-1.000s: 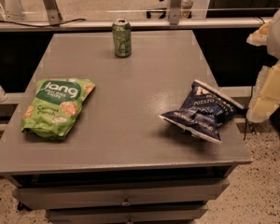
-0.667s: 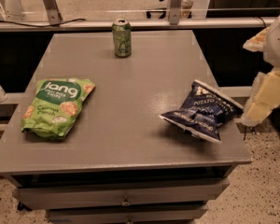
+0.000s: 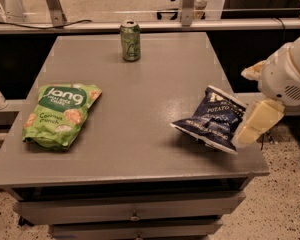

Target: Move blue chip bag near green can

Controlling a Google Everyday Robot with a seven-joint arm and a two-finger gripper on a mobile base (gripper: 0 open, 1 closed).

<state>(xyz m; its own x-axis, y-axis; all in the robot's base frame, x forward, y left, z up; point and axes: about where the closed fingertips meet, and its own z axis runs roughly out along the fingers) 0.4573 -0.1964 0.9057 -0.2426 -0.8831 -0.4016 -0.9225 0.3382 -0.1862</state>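
Shifting leftward since the earlier frames, the pincer (image 3: 242, 107) is now hanging over the right edge of the counter (image 3: 140, 89), while both bags and the can are keeping their places. At left, a green bag (image 3: 60, 115) is lying flat near the counter's left edge. At rear centre, the can (image 3: 130, 40) is standing upright, well apart from both bags. At right front, the blue bag (image 3: 212, 119) is lying crumpled near the right edge, far from the can. At far right, the pincer is hanging released, its pale fingers (image 3: 257, 124) standing apart. The lower one is overlapping the blue bag's right edge; whether it is touching cannot be told.
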